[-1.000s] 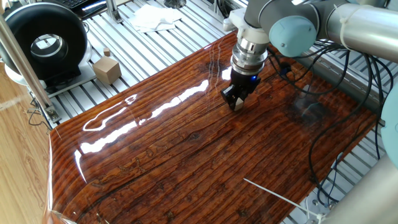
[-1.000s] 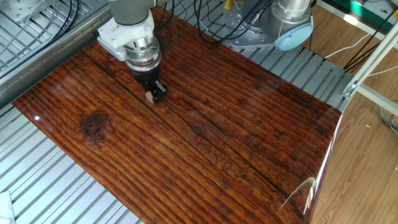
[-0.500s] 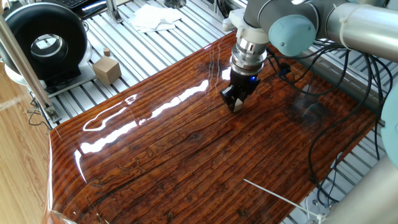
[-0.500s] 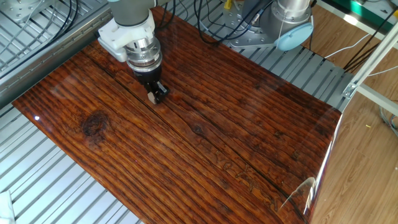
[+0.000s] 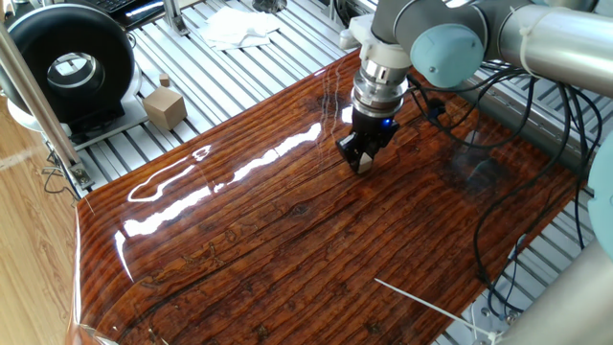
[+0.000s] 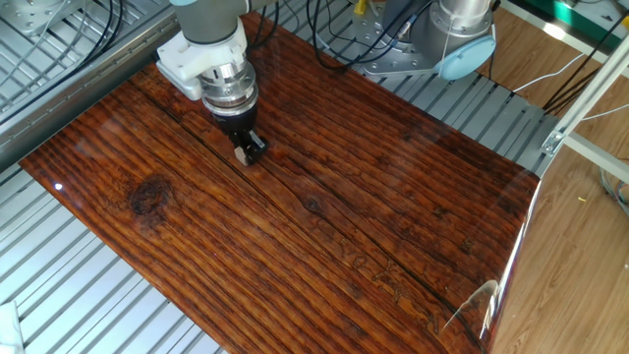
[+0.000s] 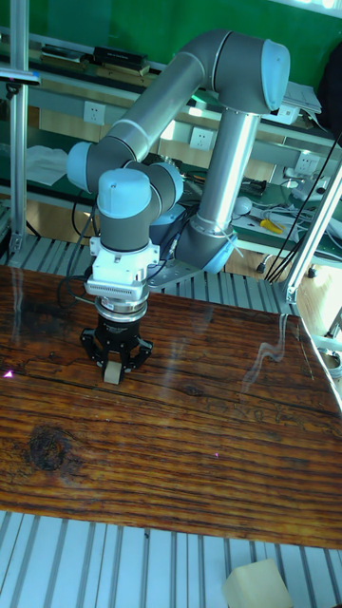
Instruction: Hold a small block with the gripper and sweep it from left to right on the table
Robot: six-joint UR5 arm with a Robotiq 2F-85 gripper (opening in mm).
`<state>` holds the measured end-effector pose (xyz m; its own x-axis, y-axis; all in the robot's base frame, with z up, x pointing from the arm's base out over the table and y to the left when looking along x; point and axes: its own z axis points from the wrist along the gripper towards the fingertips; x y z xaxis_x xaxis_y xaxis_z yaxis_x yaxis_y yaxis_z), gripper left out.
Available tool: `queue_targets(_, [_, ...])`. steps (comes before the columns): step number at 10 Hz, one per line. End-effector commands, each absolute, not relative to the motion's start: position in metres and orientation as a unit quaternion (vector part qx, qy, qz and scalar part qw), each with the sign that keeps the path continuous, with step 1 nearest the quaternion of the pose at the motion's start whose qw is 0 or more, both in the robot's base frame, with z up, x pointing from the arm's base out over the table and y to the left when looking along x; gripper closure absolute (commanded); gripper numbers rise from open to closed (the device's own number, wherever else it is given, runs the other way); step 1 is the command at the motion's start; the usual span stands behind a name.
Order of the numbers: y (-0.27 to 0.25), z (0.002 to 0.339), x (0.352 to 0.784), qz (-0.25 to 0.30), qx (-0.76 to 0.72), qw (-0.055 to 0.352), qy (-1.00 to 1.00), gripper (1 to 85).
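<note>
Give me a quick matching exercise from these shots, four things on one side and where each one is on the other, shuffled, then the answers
Things:
1. small block
2. larger tan cube
3. white cloth
4. gripper

Places:
A. on the slatted metal frame, beside the black round device
B. between the fingers, at the table surface
C. crumpled on the slats at the far edge
D. pointing down over the table

Pairs: 1-B, 2-A, 3-C, 4-D

Larger tan wooden cube with a separate small block behind it on slatted aluminium frame (image 5: 239, 72), far left; black round fan housing (image 5: 69, 65) beside it; crumpled white cloth (image 5: 238, 27) farther back.
</note>
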<state>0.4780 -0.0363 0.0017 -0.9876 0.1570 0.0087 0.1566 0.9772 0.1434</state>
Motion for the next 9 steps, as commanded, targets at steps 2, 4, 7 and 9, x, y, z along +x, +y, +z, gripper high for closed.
queue_targets(2, [-0.0334, 0.0034, 0.4798, 0.079, 0.084, 0.003, 0.993, 84.7])
queue_targets(4, [-0.0307, 0.0041, 0.4796, 0.085, 0.085, 0.003, 0.993, 84.7])
queue_targets(7, [-0.0307, 0.0044, 0.4796, 0.085, 0.085, 0.003, 0.993, 84.7])
queue_targets(9, [-0.0302, 0.0042, 0.4796, 0.085, 0.086, 0.002, 0.993, 84.7])
